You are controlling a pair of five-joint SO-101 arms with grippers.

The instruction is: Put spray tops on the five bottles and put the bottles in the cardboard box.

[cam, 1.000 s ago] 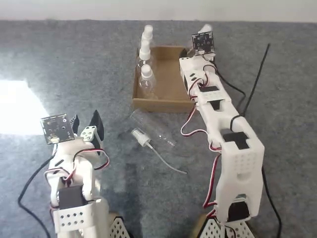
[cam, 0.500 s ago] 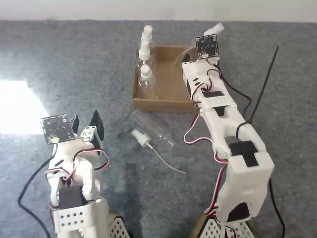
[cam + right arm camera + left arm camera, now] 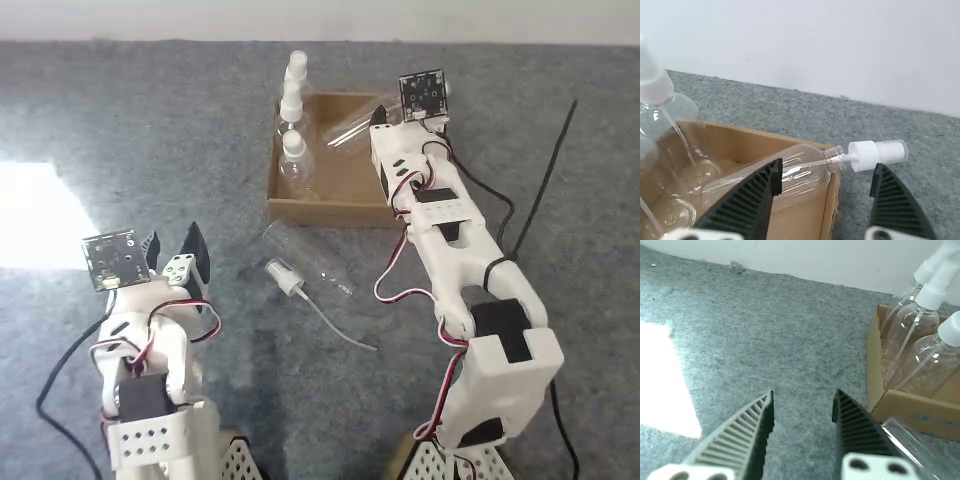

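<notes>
The left gripper point(image 3: 803, 395) is held low over the grey table point(image 3: 150, 120), and its jaws are spread apart with only carpet seen between them. An uncapped bottle point(image 3: 912, 445) is lying on its side just beside the outer face of one jaw, not between the two. A loose spray top point(image 3: 283, 276) with its thin tube is laid near this bottle, to the right side of the jaws.

Further ahead of these jaws, the cardboard box point(image 3: 330, 212) is placed. Three capped bottles point(image 3: 296, 160) are stood upright in a row along its wall, well apart from both grippers.

The right gripper point(image 3: 827, 167) is held over the far corner of the box, with its jaws opened wide. A fourth capped bottle point(image 3: 800, 170) is seen tilted in the gap between them. Its body is inside the box, its neck is on the rim, and its white top is pointed outside. No jaw is seen pressing on it.
</notes>
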